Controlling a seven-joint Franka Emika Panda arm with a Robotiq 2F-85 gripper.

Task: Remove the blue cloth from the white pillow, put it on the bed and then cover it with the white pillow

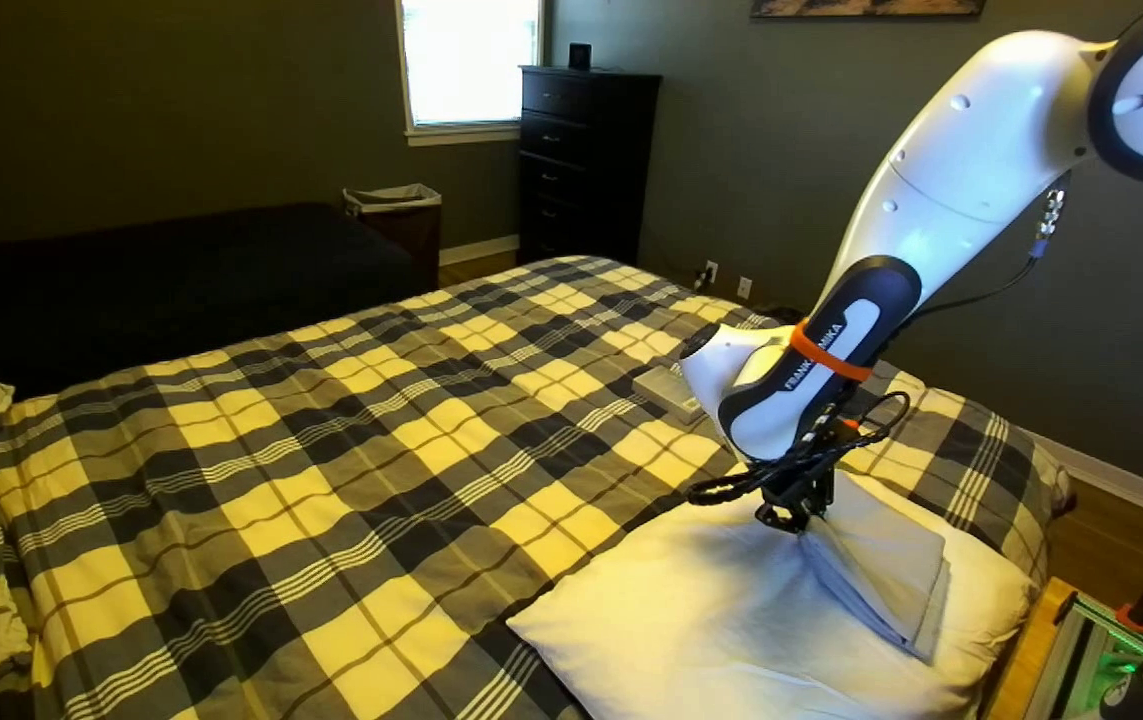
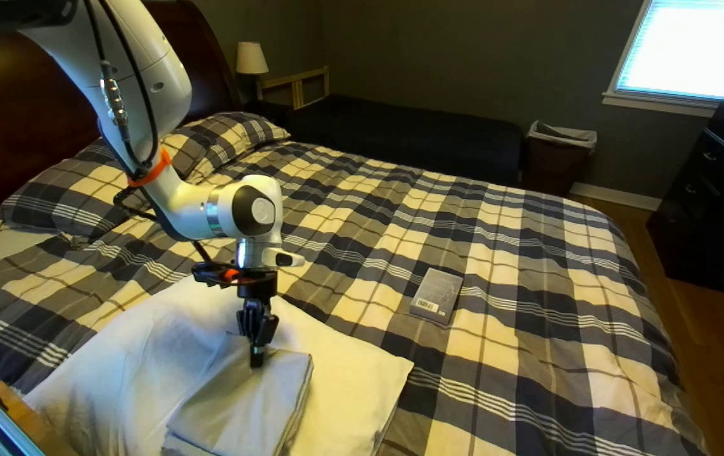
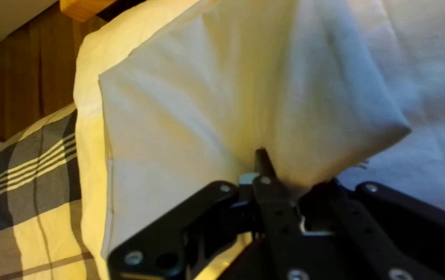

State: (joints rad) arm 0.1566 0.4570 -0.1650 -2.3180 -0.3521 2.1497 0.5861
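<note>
The white pillow (image 1: 691,610) lies on the near part of the plaid bed (image 1: 331,480), as both exterior views show (image 2: 352,380). The pale blue-grey folded cloth (image 1: 881,560) lies on the pillow, and one part of it is raised to my gripper (image 1: 797,522). In an exterior view the fingers (image 2: 256,360) point down onto the cloth (image 2: 247,405). In the wrist view the cloth (image 3: 175,116) is gathered into folds between the fingers (image 3: 294,177), so the gripper looks shut on it. The right fingertip is hidden by the cloth. The far cloth edges still rest on the pillow.
A flat grey box (image 2: 436,296) lies on the bed beyond the pillow, also seen in an exterior view (image 1: 669,392). Plaid pillows (image 2: 70,190) lie at the headboard. A wood-edged stand (image 1: 1036,645) borders the pillow by the robot base. A dark couch (image 1: 151,280) stands behind the bed.
</note>
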